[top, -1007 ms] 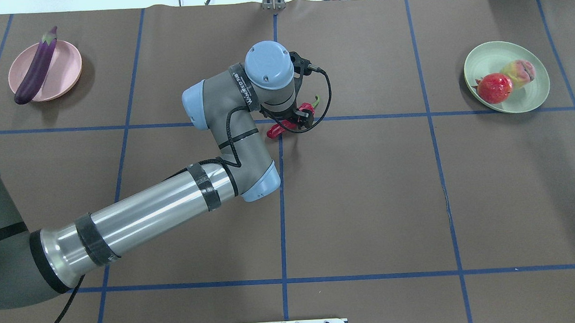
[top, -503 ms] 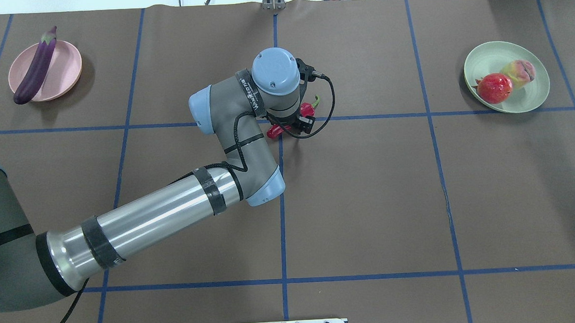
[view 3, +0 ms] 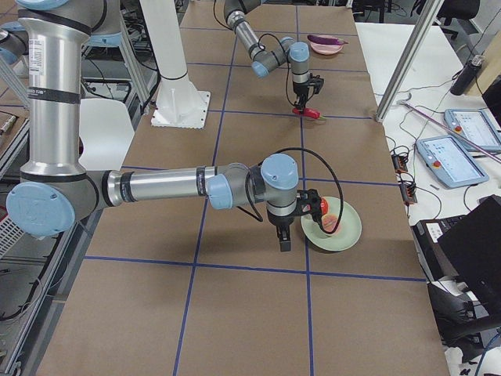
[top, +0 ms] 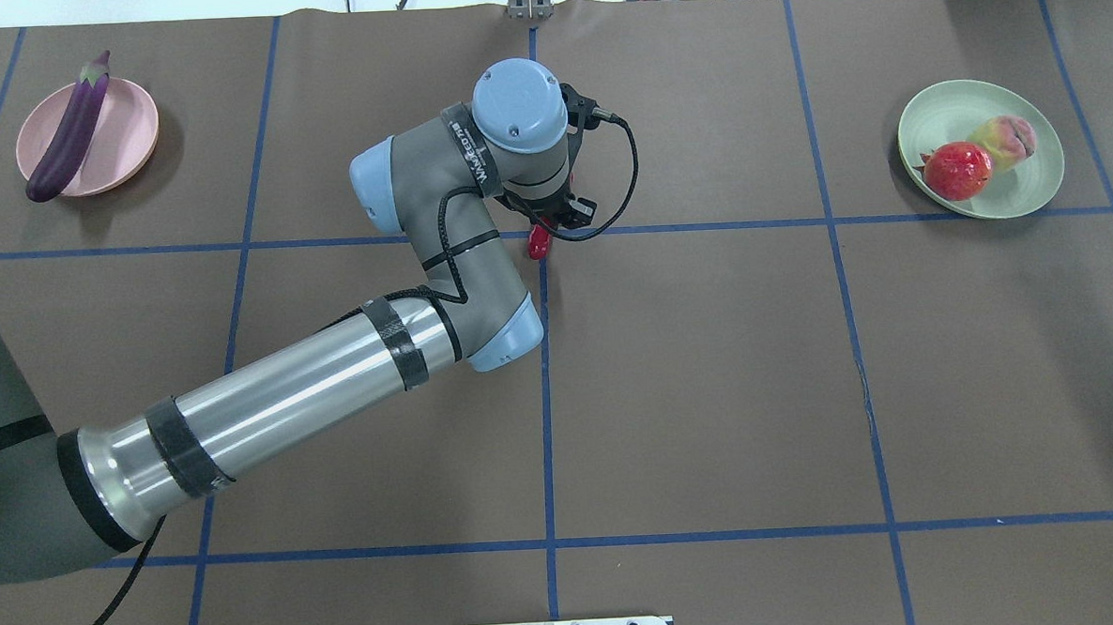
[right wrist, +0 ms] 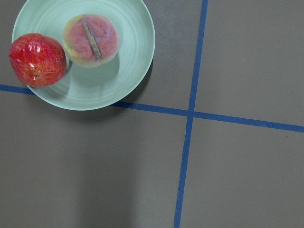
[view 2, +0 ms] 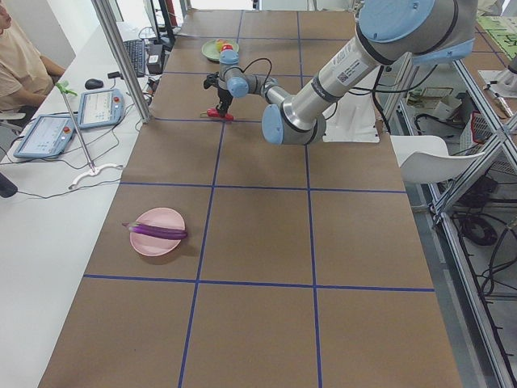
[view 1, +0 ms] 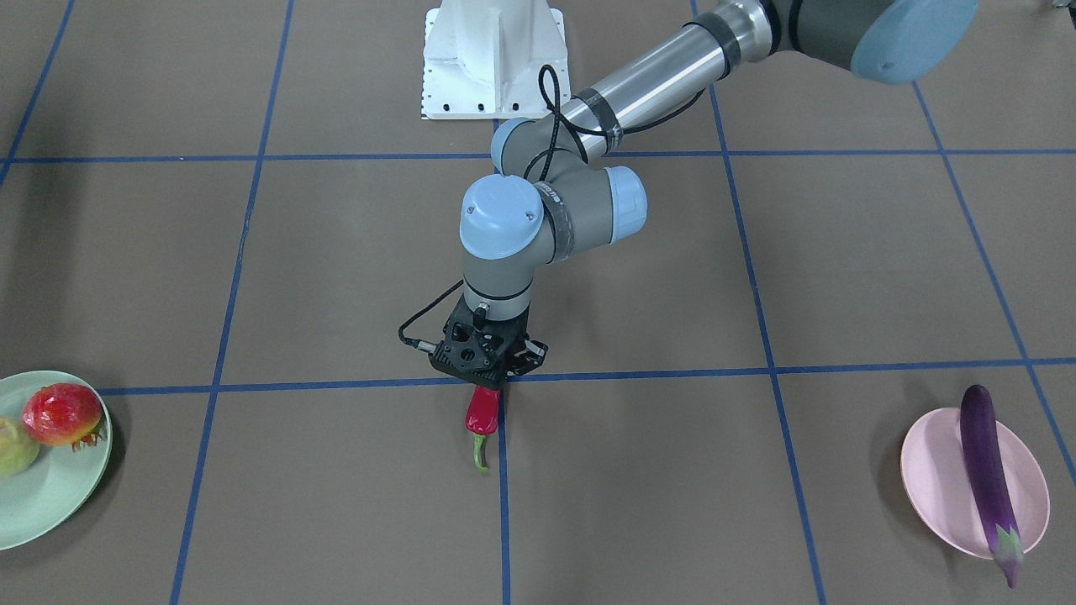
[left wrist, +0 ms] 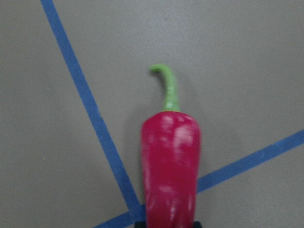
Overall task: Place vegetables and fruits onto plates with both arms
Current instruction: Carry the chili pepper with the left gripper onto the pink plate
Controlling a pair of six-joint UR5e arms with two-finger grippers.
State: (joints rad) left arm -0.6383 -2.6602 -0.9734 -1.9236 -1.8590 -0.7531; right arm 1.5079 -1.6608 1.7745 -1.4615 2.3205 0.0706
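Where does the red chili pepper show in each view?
Front-facing: chili pepper lower centre.
Overhead: pepper upper centre, mostly hidden.
Exterior left: pepper far, upper left.
Exterior right: pepper far, upper centre.
Left wrist: pepper bottom centre.
Right wrist: not in it.
Shared landmark: the blue tape crossing beside it.

Brown table (top: 710, 390), blue tape grid (top: 545, 444), white desk (view 2: 44, 218)

Bright, even light; soft short shadows.

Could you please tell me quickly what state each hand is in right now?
Left hand: closed, holding the chili pepper.
Right hand: empty, above the green plate; open or closed cannot be told, only the side view shows the hand.
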